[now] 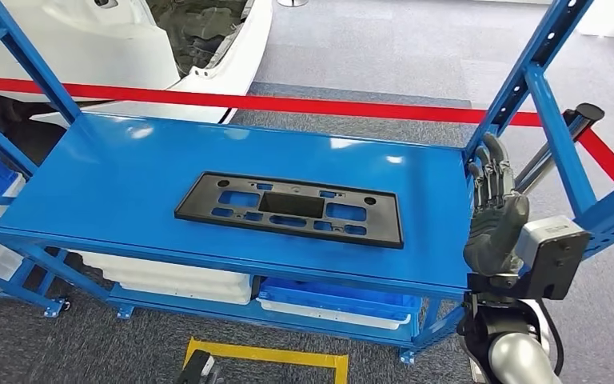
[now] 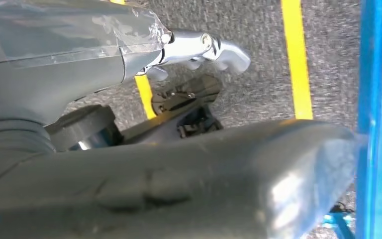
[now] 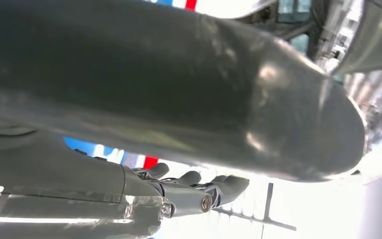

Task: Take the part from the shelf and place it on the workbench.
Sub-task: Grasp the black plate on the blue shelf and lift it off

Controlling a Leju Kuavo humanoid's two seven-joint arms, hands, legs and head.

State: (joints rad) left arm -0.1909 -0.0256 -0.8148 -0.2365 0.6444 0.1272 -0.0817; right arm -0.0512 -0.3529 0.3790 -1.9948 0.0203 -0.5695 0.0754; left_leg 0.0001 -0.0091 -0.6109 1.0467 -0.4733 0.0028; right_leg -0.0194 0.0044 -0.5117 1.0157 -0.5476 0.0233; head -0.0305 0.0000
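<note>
A red barrier tape (image 1: 320,104) is running across the grey carpet (image 1: 384,48) in front of a white car body (image 1: 128,40); yellow floor markings (image 1: 264,354) are lying below, blue bins (image 1: 344,300) sitting low

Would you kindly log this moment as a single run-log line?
part: flat on shelf, untouched | right hand: raised at shelf's right end, open, holding nothing | left hand: hanging over floor, holding nothing
</note>
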